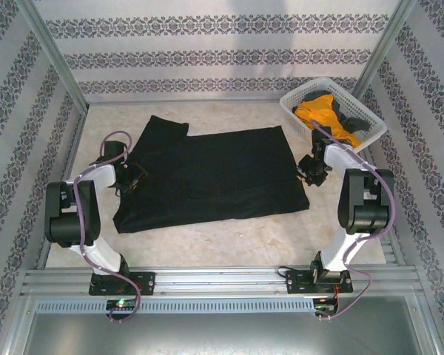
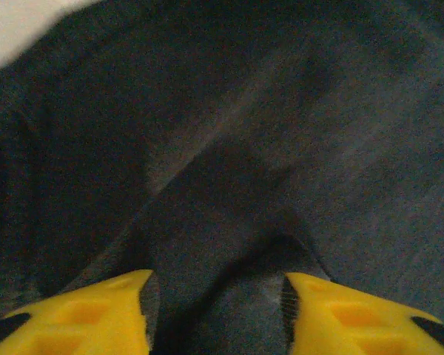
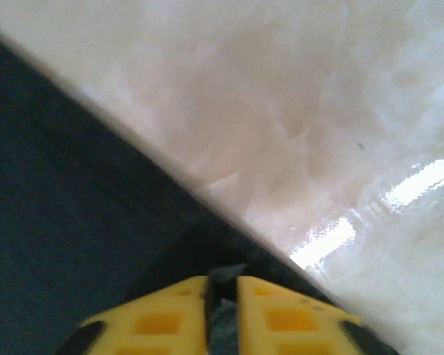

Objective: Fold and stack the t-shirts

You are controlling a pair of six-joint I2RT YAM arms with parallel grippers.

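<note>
Evidently the first fold is in hand: the black t-shirt (image 1: 214,177) lies spread on the table (image 1: 281,229), right gripper (image 3: 222,299) slightly open over its right edge, left gripper (image 2: 216,299) wide above its left side (not yet gripping), so next it must close on cloth

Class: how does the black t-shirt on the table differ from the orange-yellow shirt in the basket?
The black t-shirt lies spread out flat on the table; the orange-yellow shirt sits crumpled in the white basket. The black t-shirt covers far more area than the bunched orange-yellow shirt. Both are soft cloth.
</note>
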